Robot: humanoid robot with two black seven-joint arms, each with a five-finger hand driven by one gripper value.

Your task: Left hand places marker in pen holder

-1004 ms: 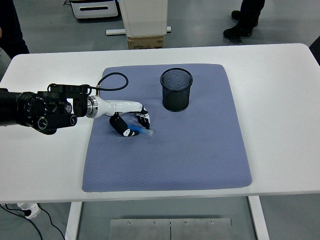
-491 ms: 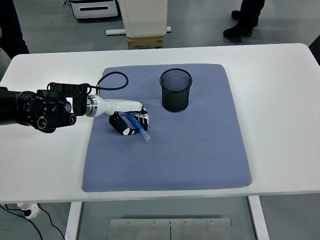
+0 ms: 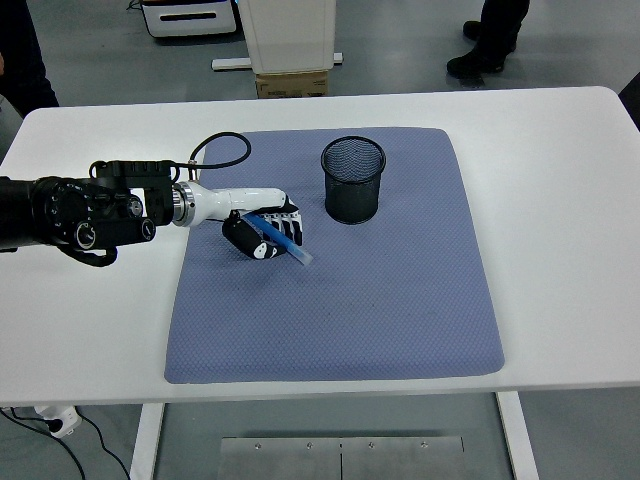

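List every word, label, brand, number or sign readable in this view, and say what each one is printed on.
None can be read.
Blue marker in the left hand: no legible print.
Black wire-mesh pen holder: no label visible.
Blue-grey fabric mat and white table: plain.
Brown cardboard box beyond the table's far edge: faint marks, too small and blurred to read.

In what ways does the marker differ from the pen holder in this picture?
The marker is blue, thin and solid; the pen holder is black, wide, open-topped mesh. The marker slants, gripped in the left hand; the pen holder stands upright and untouched, apart from the hand. The pen holder rests on the blue mat, while the marker is in the hand's grasp. Both are over the mat.
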